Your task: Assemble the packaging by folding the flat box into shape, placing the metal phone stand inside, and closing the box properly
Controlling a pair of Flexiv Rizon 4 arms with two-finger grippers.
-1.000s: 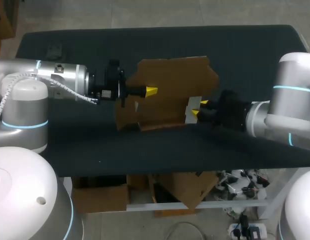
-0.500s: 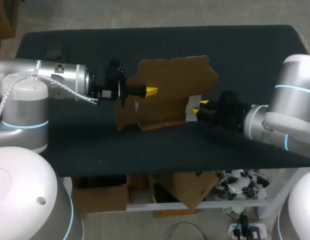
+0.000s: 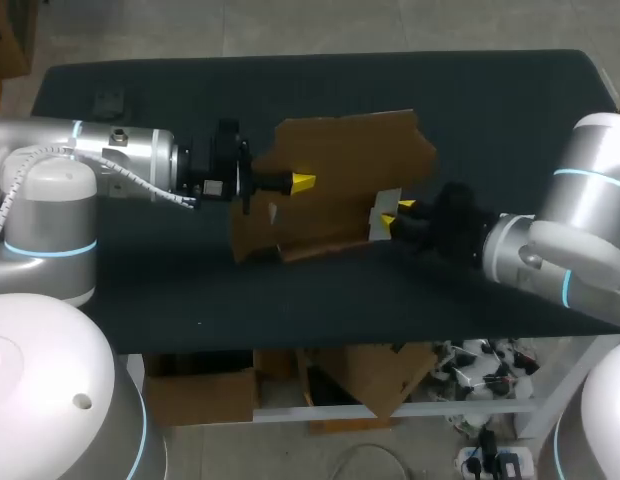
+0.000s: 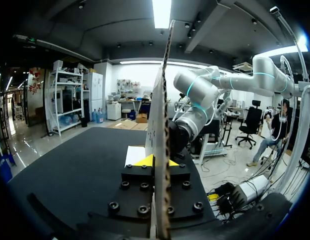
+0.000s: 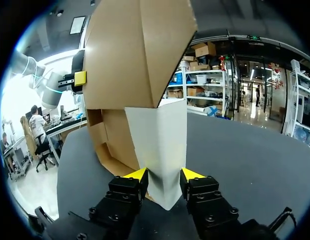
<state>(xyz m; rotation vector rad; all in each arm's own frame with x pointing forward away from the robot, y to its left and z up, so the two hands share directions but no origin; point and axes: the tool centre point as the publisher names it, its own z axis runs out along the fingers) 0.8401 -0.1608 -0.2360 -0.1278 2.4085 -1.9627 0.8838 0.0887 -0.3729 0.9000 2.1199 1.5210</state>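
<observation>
The brown cardboard box [image 3: 340, 170] stands half folded in the middle of the dark table. My left gripper [image 3: 302, 181] comes in from the left and is shut on one upright panel, which runs edge-on [image 4: 165, 115] between its yellow tips [image 4: 158, 161]. My right gripper [image 3: 390, 213] is at the box's right side. In the right wrist view its fingers [image 5: 163, 174] press from both sides on a pale-faced flap [image 5: 162, 135], with the brown walls [image 5: 130, 55] rising behind it. A small dark object [image 3: 110, 101], possibly the phone stand, lies at the table's far left.
The dark table [image 3: 470, 100] stretches bare behind and to the right of the box. Its front edge [image 3: 320, 340] runs just below both arms. The left arm's cable loop [image 3: 140, 180] hangs beside its wrist.
The right gripper has edged a little left toward the box and closed slightly on the flap. The right arm's elbow has swung outward. The left arm and box panel have stayed put.
</observation>
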